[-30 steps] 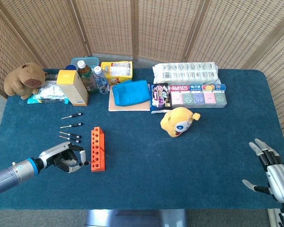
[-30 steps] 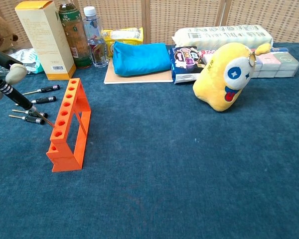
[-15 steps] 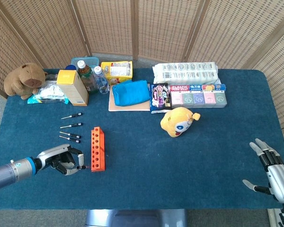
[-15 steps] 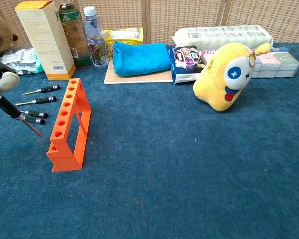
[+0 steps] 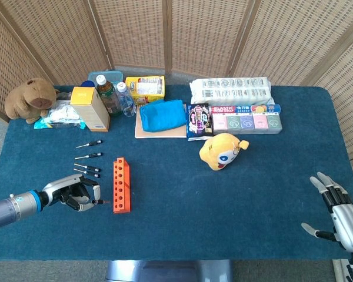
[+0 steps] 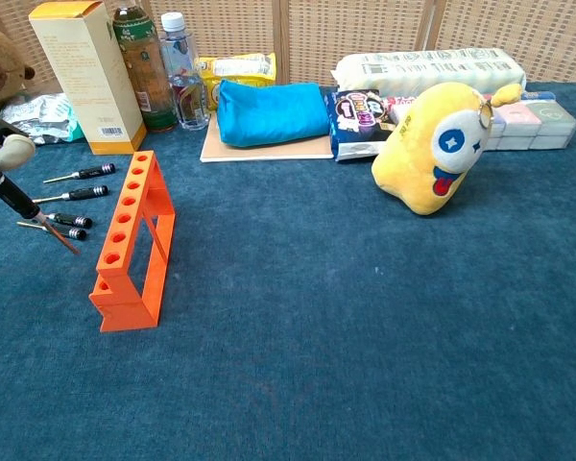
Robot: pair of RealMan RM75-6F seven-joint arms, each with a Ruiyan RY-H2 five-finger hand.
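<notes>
The left hand (image 5: 70,195) pinches a screwdriver (image 6: 19,206) in curled fingers, and it has drawn back to the left since the earlier frames — the tip that was at the rack (image 5: 121,185) now hangs clear of it, over the cloth just left of the rack's near end. The screwdriver is slim, with a black ribbed handle and a thin bare shaft tilted down toward the rack; four more screwdrivers (image 5: 88,156) lie flat just behind the hand. The right hand (image 5: 337,214) rests well apart at the table's (image 5: 253,200) near right corner, fingers spread and holding nothing.
</notes>
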